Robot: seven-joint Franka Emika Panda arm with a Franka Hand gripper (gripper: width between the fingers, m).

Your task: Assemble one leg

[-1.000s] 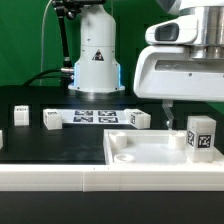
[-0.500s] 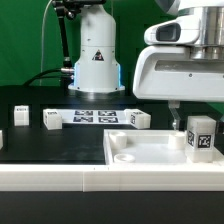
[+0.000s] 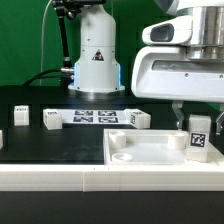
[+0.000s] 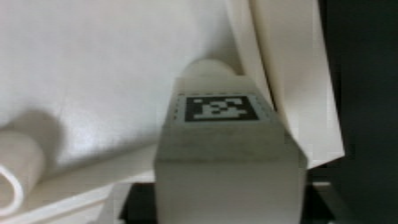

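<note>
Over the tabletop (image 3: pixel 150 152), white square leg (image 3: pixel 199 135), black-and-white tag

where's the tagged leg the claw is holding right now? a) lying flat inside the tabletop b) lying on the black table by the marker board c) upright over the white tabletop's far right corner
c: the claw holds the leg upright at the tabletop corner on the exterior view's right.

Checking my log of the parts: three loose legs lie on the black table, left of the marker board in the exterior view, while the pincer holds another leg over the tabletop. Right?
Not three: the exterior view shows two loose legs left of the marker board. The pincer does hold another leg over the tabletop.
</note>
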